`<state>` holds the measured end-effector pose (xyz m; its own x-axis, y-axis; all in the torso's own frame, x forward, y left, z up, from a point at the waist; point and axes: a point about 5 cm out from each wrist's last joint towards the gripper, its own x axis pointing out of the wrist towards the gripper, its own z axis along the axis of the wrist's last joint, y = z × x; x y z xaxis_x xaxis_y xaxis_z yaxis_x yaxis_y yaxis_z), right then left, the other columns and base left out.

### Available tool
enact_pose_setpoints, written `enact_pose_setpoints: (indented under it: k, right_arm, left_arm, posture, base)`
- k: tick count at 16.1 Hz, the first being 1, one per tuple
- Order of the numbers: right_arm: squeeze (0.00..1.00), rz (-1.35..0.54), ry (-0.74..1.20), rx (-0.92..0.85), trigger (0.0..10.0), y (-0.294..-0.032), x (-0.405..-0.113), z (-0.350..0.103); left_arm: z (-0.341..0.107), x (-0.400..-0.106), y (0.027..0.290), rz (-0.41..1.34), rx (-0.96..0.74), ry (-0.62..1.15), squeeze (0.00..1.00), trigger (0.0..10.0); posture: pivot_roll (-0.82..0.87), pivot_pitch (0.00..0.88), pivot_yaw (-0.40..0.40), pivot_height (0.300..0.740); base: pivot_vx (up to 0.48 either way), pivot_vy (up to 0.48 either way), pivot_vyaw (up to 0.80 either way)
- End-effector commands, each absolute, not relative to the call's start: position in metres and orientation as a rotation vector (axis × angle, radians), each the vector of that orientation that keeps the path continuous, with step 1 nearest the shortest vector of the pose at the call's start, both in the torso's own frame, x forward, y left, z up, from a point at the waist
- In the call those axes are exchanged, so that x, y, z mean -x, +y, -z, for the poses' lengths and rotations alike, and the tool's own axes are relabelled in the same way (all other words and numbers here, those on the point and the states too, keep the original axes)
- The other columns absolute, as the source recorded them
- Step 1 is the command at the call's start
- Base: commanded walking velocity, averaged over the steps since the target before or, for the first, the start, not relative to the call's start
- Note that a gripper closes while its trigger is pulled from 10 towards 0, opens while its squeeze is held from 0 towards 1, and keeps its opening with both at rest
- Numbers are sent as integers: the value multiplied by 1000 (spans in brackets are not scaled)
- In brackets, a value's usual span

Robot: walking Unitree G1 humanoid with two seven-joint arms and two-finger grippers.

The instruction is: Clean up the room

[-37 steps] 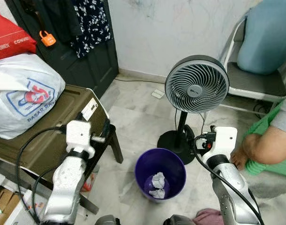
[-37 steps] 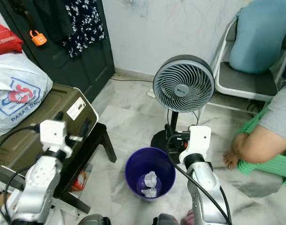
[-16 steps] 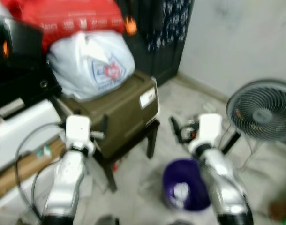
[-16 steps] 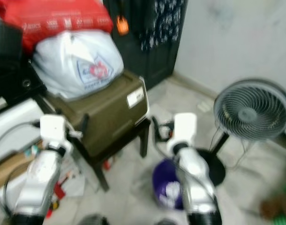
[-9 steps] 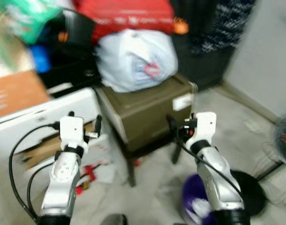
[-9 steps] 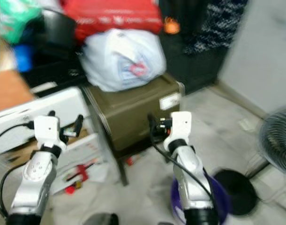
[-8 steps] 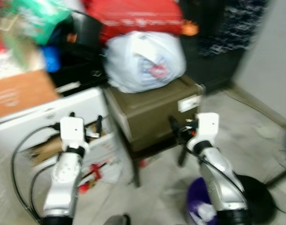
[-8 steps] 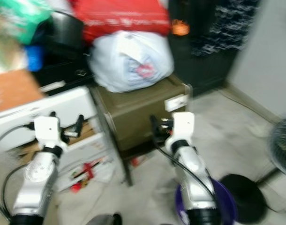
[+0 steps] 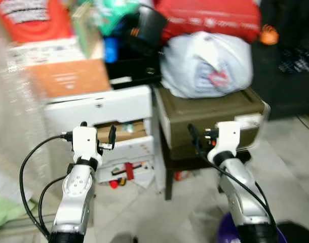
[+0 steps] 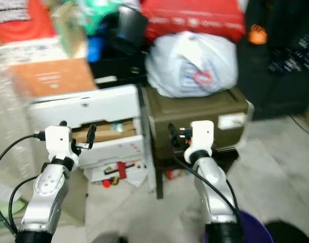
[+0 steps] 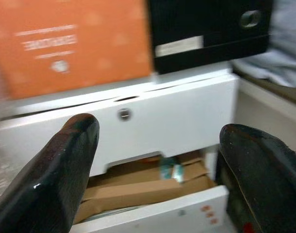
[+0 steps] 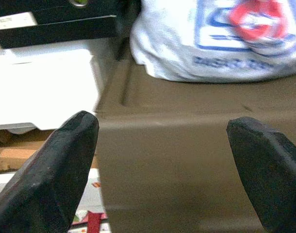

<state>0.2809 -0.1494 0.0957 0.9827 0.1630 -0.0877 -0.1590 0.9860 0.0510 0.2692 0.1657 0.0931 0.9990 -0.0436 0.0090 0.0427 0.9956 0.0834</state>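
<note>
The purple bin [image 9: 245, 234] sits nearest, low at the right. Left gripper [image 11: 157, 160] and right gripper [image 12: 162, 160] both gape wide, holding nothing. Ahead stand white drawers [image 9: 121, 119] (1 ajar) beside an olive case [image 10: 195, 119], bearing a white bag [image 10: 192, 63]; lettering blurred.

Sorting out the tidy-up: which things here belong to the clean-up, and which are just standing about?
Likely for the clean-up:
- red litter on the floor
- purple bin
- left gripper, open
- right gripper, open

Standing about:
- white drawers
- olive box
- white bag
- orange box
</note>
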Motion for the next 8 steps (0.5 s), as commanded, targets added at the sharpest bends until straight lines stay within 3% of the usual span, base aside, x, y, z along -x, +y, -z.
enact_pose_setpoints:
  k: [1, 4, 8]
  right_arm:
    - [0, -178, 88, -49, 10000, -142, -282, -97]
    - [0, -178, 87, -59, 10000, -143, -282, -97]
    - [0, -161, 86, -63, 10000, -144, -283, -98]
  left_arm:
    - [-94, -269, 172, 15, -98, -4, 0, 10000]
    - [-93, -269, 172, 15, -102, 2, 0, 10000]
    - [-92, -268, 173, 1, -105, 7, 0, 10000]
  posture:
    - [-124, 6, 35, 740]
    - [-123, 5, 32, 740]
    - [-124, 4, 32, 740]
  base:
    - [0, 0, 800]
    - [0, 0, 690]
    - [0, 0, 0]
